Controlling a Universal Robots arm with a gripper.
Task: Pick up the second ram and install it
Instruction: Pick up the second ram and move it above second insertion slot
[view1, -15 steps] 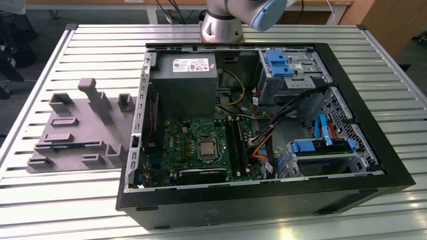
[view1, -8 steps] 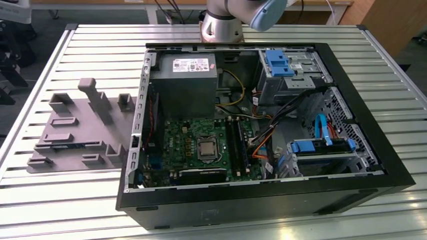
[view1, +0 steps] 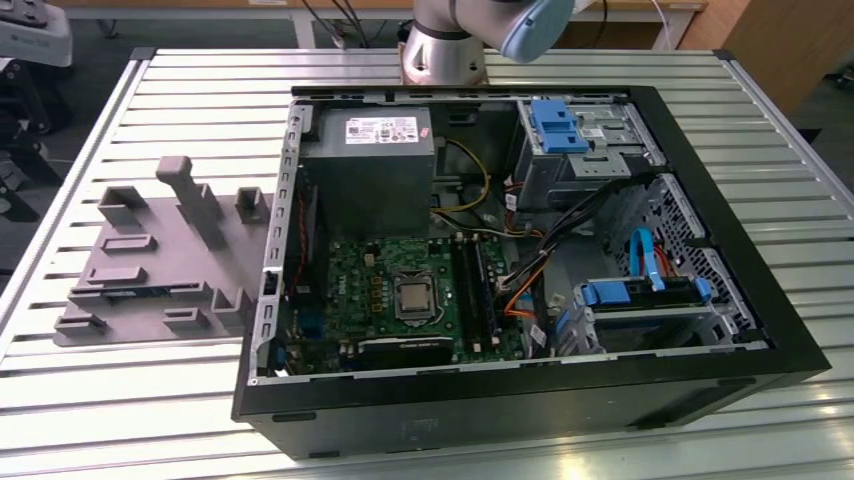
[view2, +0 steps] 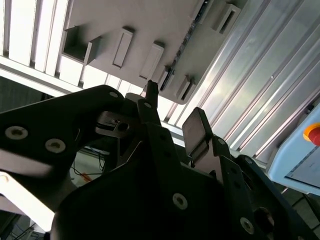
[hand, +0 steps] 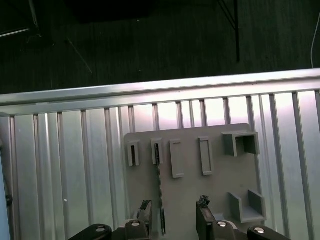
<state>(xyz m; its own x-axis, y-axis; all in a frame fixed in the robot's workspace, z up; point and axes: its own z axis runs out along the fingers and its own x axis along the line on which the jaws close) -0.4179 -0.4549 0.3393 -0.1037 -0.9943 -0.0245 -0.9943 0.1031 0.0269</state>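
In the exterior view the second ram (view1: 163, 291) sits in a slot of the grey holder (view1: 147, 225). The holder rests on the slatted counter (view1: 174, 100), to the exterior view's left of the open computer case (view1: 534, 395) and outside it. The arm (view1: 447, 45) rises beyond the case's far end. In the second wrist view the hand (view2: 175, 107) is released, its fingers (view2: 197, 125) spread with nothing between them. Past them the holder (view2: 125, 20) shows, the ram (view2: 181, 45) a thin dark line leading away from the hand. In the first wrist view the hand (hand: 174, 205) hangs above the holder (hand: 220, 175), apart from it. The ram (hand: 158, 185) stands on edge, its long axis pointing straight away from the hand, so its flat faces turn toward the two fingers. It falls inside the open gap but off-centre, much nearer one finger (hand: 145, 206) than the other.
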